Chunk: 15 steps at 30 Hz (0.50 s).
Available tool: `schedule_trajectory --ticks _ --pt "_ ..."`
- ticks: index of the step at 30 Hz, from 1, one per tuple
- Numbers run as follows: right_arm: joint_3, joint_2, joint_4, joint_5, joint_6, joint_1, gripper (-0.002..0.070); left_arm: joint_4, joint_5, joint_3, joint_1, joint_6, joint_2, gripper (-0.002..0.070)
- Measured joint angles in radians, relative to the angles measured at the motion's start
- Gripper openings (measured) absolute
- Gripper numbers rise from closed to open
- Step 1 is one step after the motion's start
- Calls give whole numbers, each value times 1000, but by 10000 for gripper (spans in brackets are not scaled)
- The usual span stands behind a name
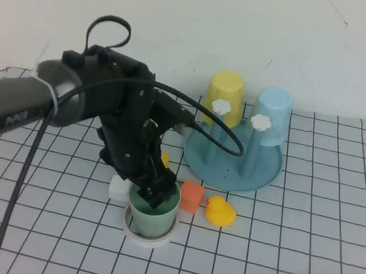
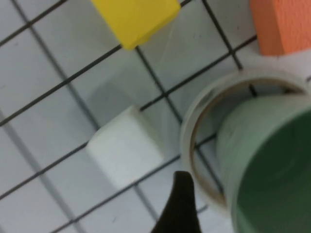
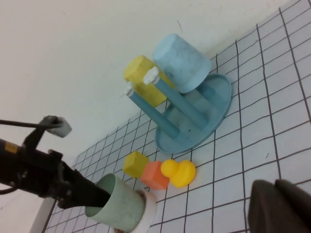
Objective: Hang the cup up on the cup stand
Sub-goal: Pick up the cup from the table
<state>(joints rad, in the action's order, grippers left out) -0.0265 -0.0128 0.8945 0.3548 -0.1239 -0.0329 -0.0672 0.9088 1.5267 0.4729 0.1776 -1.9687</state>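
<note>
The mint-green cup stands upright, mouth up, inside a white ring near the table's front. It also shows in the left wrist view and the right wrist view. My left gripper hangs over the cup's rear-left rim and looks open. One of its fingers is outside the cup with a gap to the wall; the other is inside the cup's mouth. The blue-teal cup stand is behind and to the right, also seen from the right wrist. My right gripper is shut, empty, well above the table.
A yellow cup and a light blue cup hang upside down on the stand's pegs. Two pegs with white knobs are free. A yellow duck, an orange block, a white block and a yellow block lie around the cup.
</note>
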Motion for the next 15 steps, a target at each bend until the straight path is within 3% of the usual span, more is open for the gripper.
schedule_trajectory --ticks 5,8,13,15 --pt "0 0 0 0 -1 0 -1 -22 -45 0 0 -21 -52 491" --pt "0 0 0 2 -3 0 -1 -22 -61 0 0 -26 -80 405" --pt "0 0 0 2 -5 0 -1 -22 -88 0 0 -28 -103 127" --pt "0 0 0 2 -5 0 -1 -22 -101 0 0 -28 -105 59"
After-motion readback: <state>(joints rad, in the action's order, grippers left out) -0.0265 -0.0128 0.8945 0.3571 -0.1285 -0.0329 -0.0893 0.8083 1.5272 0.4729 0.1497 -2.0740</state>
